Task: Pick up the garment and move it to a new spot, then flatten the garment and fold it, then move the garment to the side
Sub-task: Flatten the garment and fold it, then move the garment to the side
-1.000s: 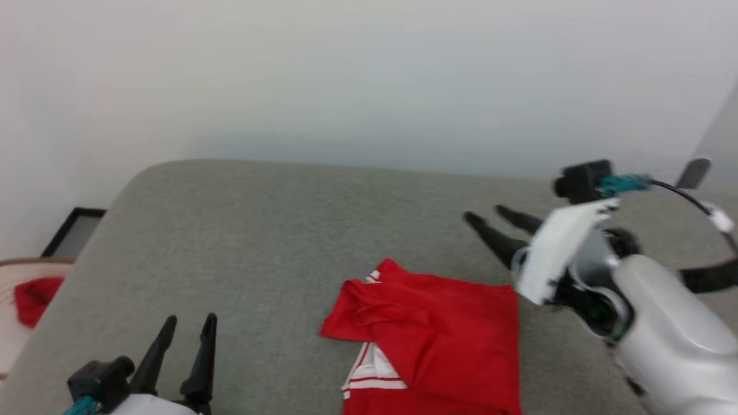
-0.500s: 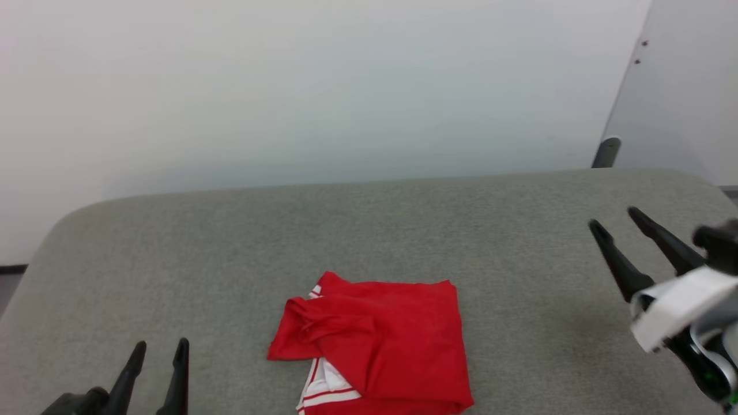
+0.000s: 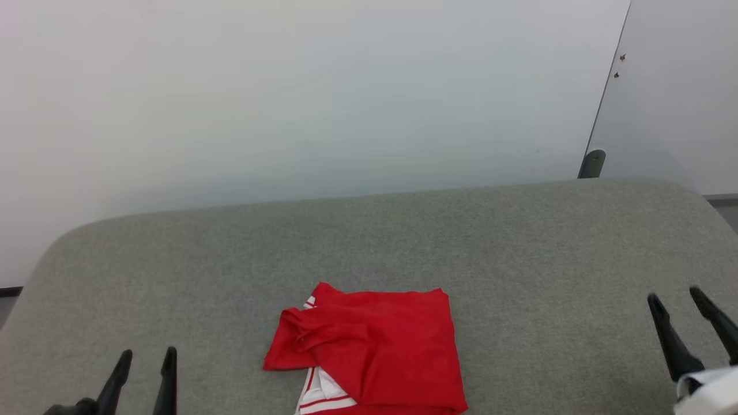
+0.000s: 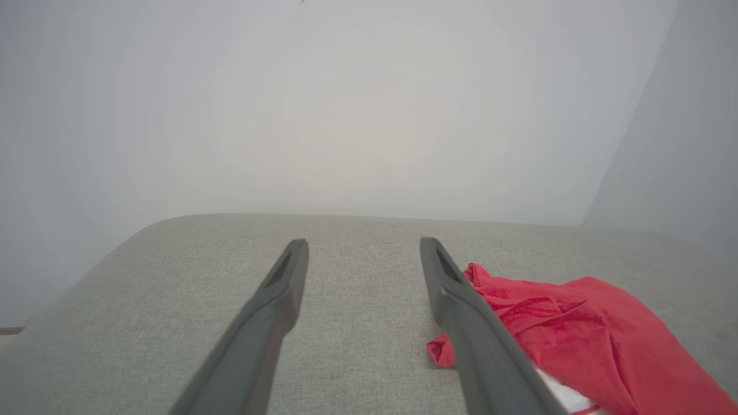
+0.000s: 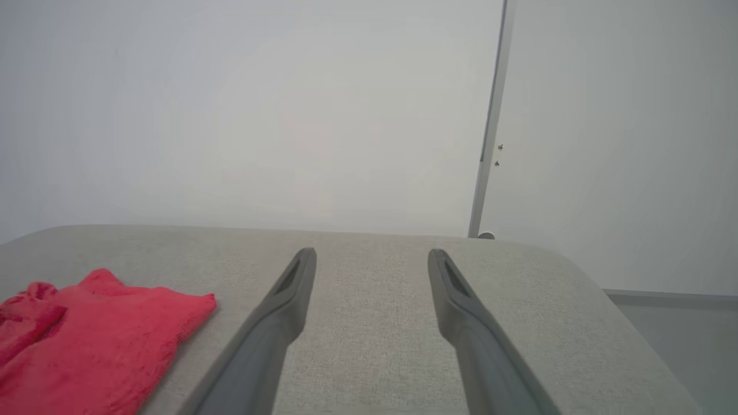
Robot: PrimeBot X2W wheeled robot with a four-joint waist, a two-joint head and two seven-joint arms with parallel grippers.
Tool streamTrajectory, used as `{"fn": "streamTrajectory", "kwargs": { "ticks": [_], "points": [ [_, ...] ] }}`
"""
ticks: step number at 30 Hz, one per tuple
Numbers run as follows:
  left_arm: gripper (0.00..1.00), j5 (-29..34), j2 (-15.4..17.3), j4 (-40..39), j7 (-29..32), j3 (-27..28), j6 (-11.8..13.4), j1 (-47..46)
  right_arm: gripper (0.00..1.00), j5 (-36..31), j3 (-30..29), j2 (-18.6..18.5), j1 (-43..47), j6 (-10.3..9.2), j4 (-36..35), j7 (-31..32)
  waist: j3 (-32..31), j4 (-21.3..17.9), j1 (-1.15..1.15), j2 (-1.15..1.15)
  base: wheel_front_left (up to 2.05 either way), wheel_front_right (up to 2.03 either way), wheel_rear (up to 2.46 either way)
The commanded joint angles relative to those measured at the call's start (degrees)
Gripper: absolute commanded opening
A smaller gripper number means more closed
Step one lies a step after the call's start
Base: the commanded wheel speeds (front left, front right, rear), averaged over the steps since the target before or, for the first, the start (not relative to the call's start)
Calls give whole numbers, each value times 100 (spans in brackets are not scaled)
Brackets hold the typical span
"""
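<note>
The garment (image 3: 375, 346) lies lower centre on the surface (image 3: 490, 242), my left jaws lower left, right jaws lower right.

A plain white wall (image 3: 288, 98) rises behind the bench (image 3: 369, 242), which is covered in grey fabric and rounded at its far corners. Past the far right corner stands a pale panel (image 3: 680, 98) with two small dark marks (image 3: 620, 66), a short grey post (image 3: 592, 164) at its foot. The grey floor (image 5: 680, 328) shows there. The light is soft and even.

jersey (image 3: 375, 346): red, white striped trim showing at lower left
state: folded, roughly square, left edge rumpled
place: flat on grey cushion (image 3: 519, 242)
</note>
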Motion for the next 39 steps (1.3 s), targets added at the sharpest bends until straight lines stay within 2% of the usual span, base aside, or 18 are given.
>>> {"fn": "streamTrajectory", "kwargs": {
  "ticks": [1,11,24,29,39],
  "points": [
    [100,46,-6,-4,-18,38,-14,68,100,-131,-156,67,183,0,-75,-40,-19,22,0,0,0,0,0],
    [100,52,36,-2,-18,24,-21,116,100,-559,-799,461,926,0,-573,-49,-43,74,0,0,0,0,0],
    [100,60,60,58,-18,-99,-22,68,100,-736,-878,615,1124,0,-767,18,-33,203,0,0,0,0,0],
    [100,58,103,123,-18,-26,-14,-61,100,-721,-696,603,970,0,-760,172,-2,472,0,0,0,0,0],
    [100,186,213,393,17,-125,12,-528,100,-460,-135,711,494,0,-512,674,120,1347,0,0,0,0,0]
  ]
}}
